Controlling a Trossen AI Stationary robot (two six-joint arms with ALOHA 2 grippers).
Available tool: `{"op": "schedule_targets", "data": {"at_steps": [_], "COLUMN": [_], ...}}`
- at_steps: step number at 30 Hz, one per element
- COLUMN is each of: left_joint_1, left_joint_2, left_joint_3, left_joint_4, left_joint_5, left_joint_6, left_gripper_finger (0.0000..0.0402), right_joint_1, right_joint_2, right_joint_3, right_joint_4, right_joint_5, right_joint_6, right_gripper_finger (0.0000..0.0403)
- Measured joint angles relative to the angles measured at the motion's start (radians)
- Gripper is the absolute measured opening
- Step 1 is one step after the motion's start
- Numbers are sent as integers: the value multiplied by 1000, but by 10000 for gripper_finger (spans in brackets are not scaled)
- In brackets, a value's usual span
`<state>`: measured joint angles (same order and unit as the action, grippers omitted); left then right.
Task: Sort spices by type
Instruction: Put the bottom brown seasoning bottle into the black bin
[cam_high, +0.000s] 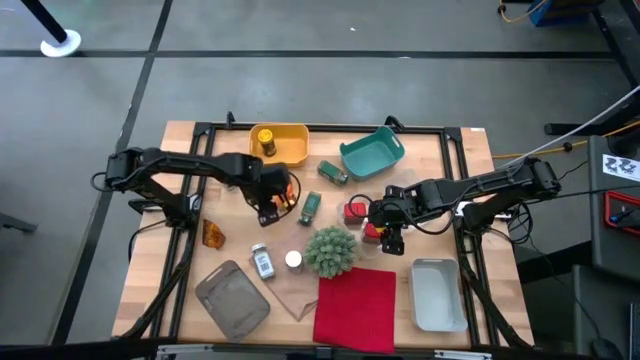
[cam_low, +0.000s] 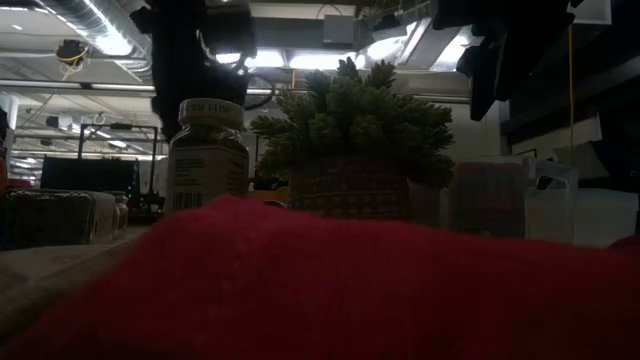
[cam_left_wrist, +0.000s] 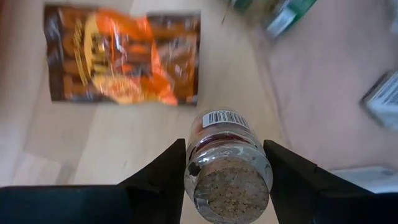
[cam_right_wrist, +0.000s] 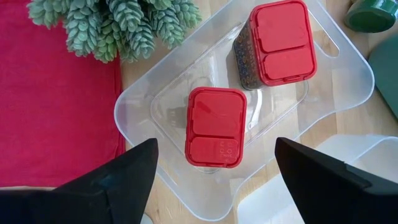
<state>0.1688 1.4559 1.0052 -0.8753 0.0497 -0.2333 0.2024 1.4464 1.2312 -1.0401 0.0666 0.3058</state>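
Observation:
My left gripper (cam_high: 271, 198) is at the table's middle left, shut on a small clear jar (cam_left_wrist: 227, 163) with a barcode label and brown spice inside. An orange-brown foil packet (cam_left_wrist: 124, 56) lies flat on the wood just beyond it. My right gripper (cam_right_wrist: 214, 186) is open above a clear tray (cam_right_wrist: 348, 74) that holds two red-lidded tins (cam_right_wrist: 216, 127) (cam_right_wrist: 277, 43). The nearer tin stands below, between the spread fingers, untouched. In the high view this gripper (cam_high: 390, 236) is right of the middle. My left gripper pinches the clear jar between its two fingers (cam_left_wrist: 168, 177), on the jar's two opposite sides (cam_left_wrist: 190, 163) near the end that faces the wrist. The fingers lie along the jar, slanting down. I cannot tell whether the jar's far end rests on the table.
A yellow bin (cam_high: 292, 133) with a yellow jar and a teal bin (cam_high: 372, 154) stand at the back. Two green jars (cam_high: 333, 173) (cam_high: 310, 207), a second packet (cam_high: 212, 232), a white-capped jar (cam_high: 262, 261), the plant ball (cam_high: 330, 250), a red cloth (cam_high: 355, 308), a grey tray (cam_high: 232, 296) and a white tray (cam_high: 437, 293) lie around.

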Motion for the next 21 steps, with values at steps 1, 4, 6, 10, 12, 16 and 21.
{"op": "schedule_targets", "data": {"at_steps": [1,4,6,10,12,16,21], "left_joint_1": [0,2,3,3,3,-6,-62], "left_joint_2": [0,0,0,0,0,0,0], "left_joint_3": [13,54,75,107,115,131,154], "left_joint_4": [1,11,33,58,55,24,-113], "left_joint_5": [0,0,0,0,7,81,176], "left_joint_6": [0,0,1,31,31,27,-32], "left_gripper_finger": [164,163,165,168,168,169,169], "right_joint_1": [0,0,0,0,0,0,0], "right_joint_2": [0,0,0,0,0,0,0], "right_joint_3": [0,0,0,0,0,0,0], "right_joint_4": [0,0,0,0,0,-1,-1], "right_joint_5": [0,0,0,0,0,0,0], "right_joint_6": [0,0,0,0,0,0,0], "right_gripper_finger": [324,324,324,324,324,324,324]}}
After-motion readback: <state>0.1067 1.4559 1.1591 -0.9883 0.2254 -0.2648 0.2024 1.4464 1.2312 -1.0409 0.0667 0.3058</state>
